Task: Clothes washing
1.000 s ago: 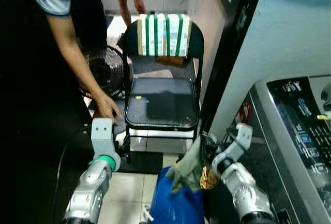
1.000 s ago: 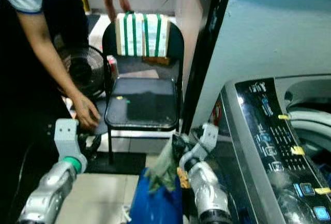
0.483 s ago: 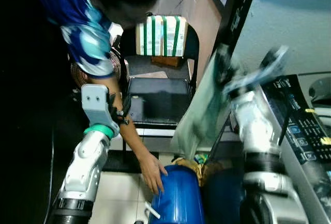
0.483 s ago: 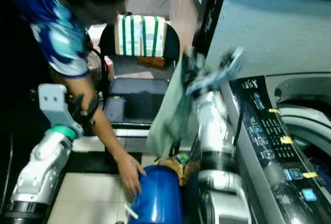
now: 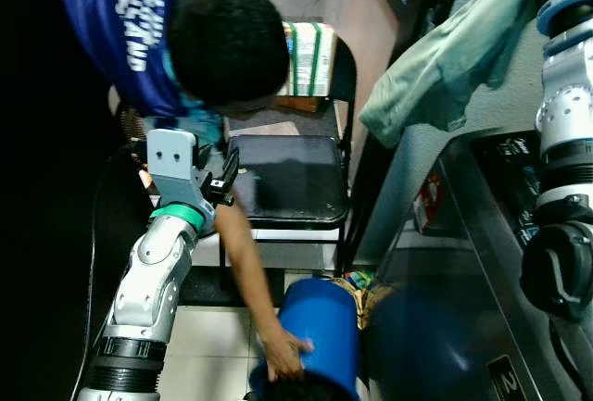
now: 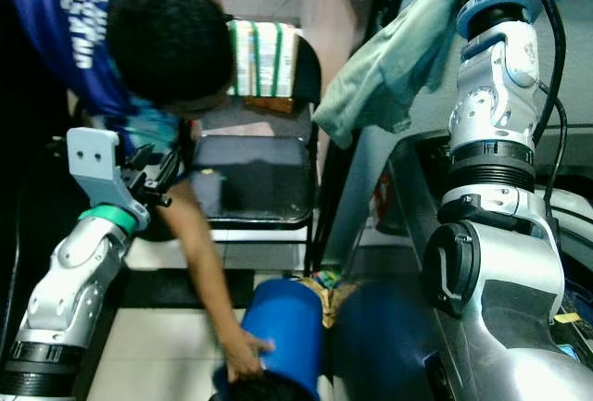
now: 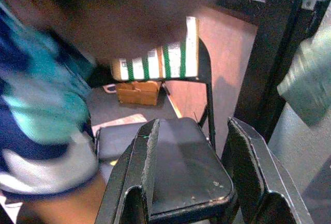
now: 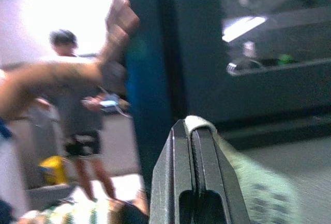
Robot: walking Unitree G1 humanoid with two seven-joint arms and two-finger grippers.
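A pale green garment (image 5: 435, 58) hangs high at the upper right, in front of the washing machine (image 5: 491, 197). My right gripper (image 8: 192, 125) is shut on its top edge, with the right arm (image 6: 491, 123) raised upright. On the floor lies a blue laundry bin (image 5: 320, 322), with colourful clothes (image 5: 357, 282) bunched beside it. A person in a blue shirt (image 5: 139, 21) bends over it, one hand (image 5: 287, 357) on the bin. My left gripper (image 7: 194, 172) is open and holds nothing, held by the black folding chair (image 5: 287, 179).
A green-striped box (image 5: 310, 44) leans on the chair's backrest. A dark door frame (image 5: 408, 40) runs between the chair and the washing machine. Tiled floor (image 5: 208, 345) lies left of the bin. Another person (image 8: 77, 110) stands far back in the right wrist view.
My right arm has swung the green garment from beside the bin to high above the washing machine. The person has bent lower, a hand still on the blue bin.
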